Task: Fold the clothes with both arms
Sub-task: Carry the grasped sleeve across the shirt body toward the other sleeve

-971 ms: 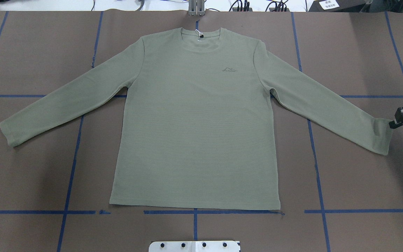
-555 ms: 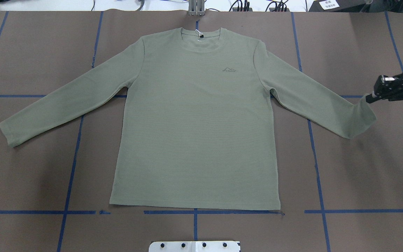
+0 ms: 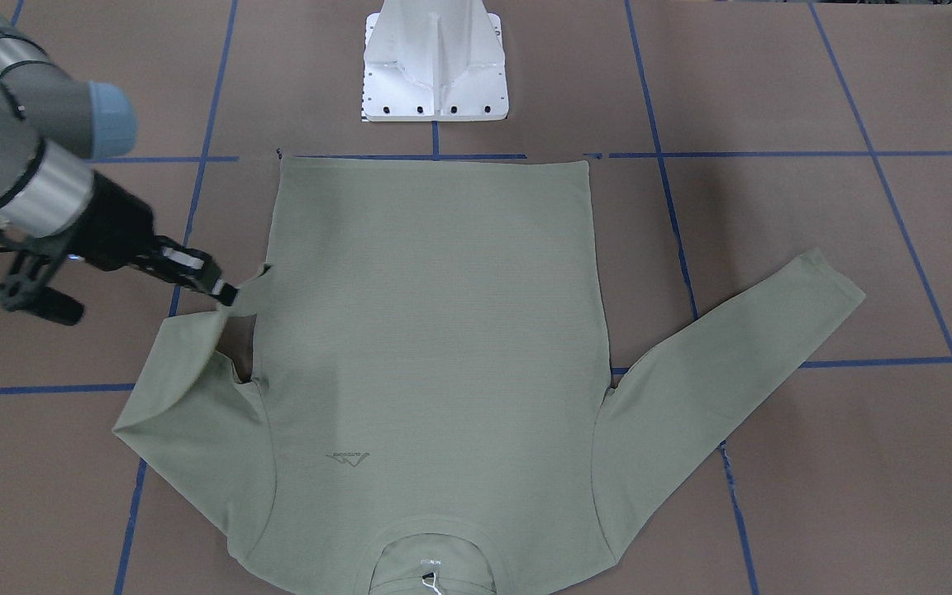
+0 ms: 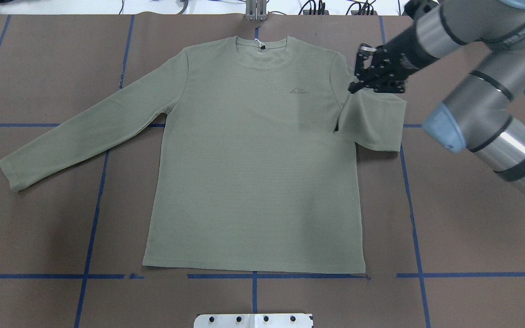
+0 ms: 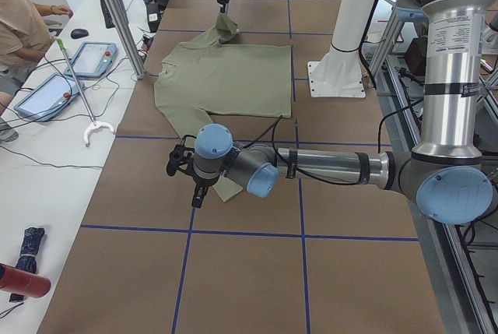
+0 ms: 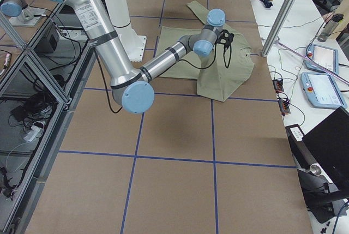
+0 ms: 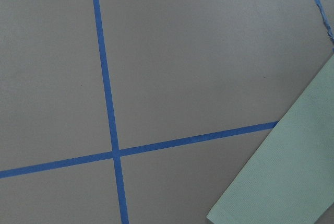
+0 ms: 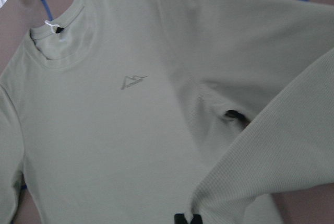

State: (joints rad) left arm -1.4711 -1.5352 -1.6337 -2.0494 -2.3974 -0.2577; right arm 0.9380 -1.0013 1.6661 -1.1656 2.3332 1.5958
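Observation:
The sage-green shirt lies flat, front up, collar at the far edge. My right gripper is shut on the right sleeve's cuff and holds it above the right shoulder. The sleeve hangs doubled over beside the body. The front view shows the same gripper pinching the cuff at the body's edge. The left sleeve lies stretched out flat. My left gripper shows only in the exterior left view, next to the left cuff; I cannot tell if it is open or shut.
The white base plate sits at the near table edge, behind the hem. Blue tape lines grid the brown table. A metal post stands just beyond the collar. An operator and tablets sit at the far side.
My right gripper has moved from the table's right edge in toward the shirt's shoulder, lifting the cuff with it. The right sleeve now hangs doubled over instead of lying stretched out.

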